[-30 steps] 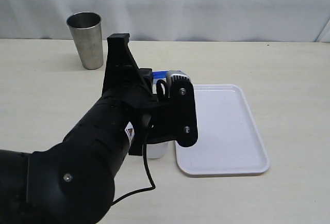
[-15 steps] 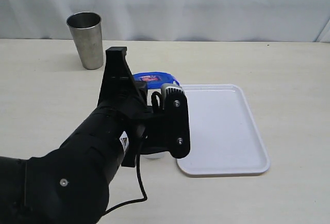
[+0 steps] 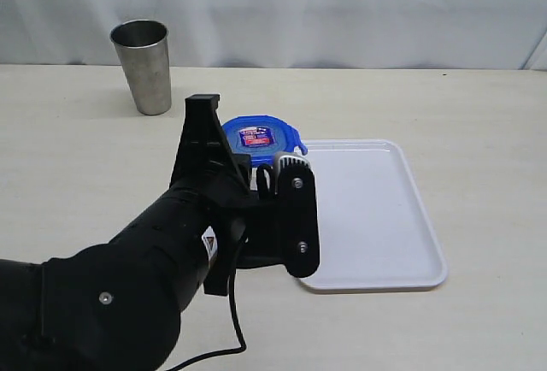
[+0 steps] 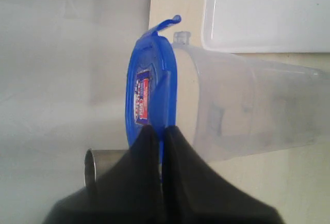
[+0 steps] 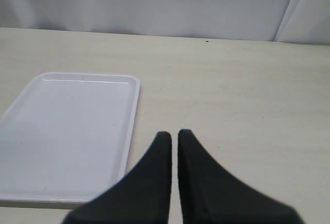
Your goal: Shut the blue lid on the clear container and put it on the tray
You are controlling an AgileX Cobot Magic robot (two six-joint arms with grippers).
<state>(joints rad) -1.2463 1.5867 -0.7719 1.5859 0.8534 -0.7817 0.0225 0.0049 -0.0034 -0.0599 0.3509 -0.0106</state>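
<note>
The pale table (image 3: 479, 106) fills the exterior view, with a white curtain behind it. The black left arm (image 3: 154, 260) reaches in from the near left corner and hides much of the middle. The tray (image 3: 376, 209) lies flat on the table to the right of the arm, with nothing on it; the right wrist view shows it too (image 5: 67, 131). A steel cup (image 3: 145, 65) stands upright near the far left edge, well apart from the rest. The clear container (image 4: 247, 115) stands on the table just beside the tray's left rim, not on the tray, and in the exterior view the arm covers nearly all of it. The blue lid (image 3: 256, 136) sits on the container's mouth (image 4: 154, 90), label showing, with one flap sticking outward on the tray side. The left gripper (image 4: 161, 131) has its jaws pressed together at the lid's rim; a sliver of blue shows between them, but whether they nip a flap I cannot tell. The right gripper (image 5: 174, 133) is also pressed together, holding nothing, over bare table beside the tray
</note>
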